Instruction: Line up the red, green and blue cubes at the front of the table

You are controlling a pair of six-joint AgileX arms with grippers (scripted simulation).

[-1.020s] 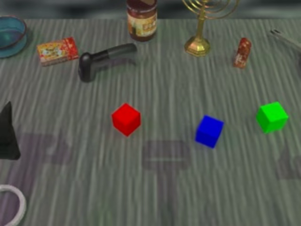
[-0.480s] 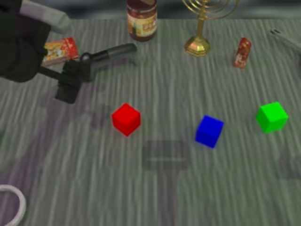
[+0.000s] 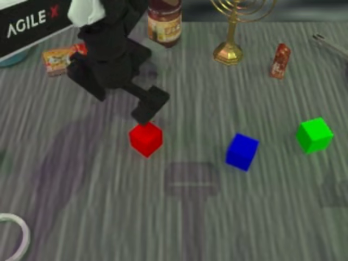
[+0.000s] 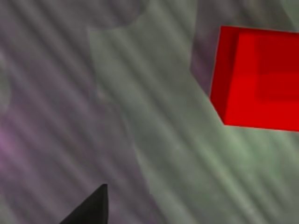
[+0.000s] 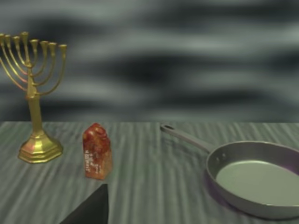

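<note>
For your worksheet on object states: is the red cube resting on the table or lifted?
Resting on the table: the red cube sits flat, ungrasped.

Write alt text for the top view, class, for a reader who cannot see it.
The left arm's pincer hovers just above the red cube on a streaked table. The blue cube and green cube sit apart to the right, with a jar and gold candelabrum at the back.
</note>
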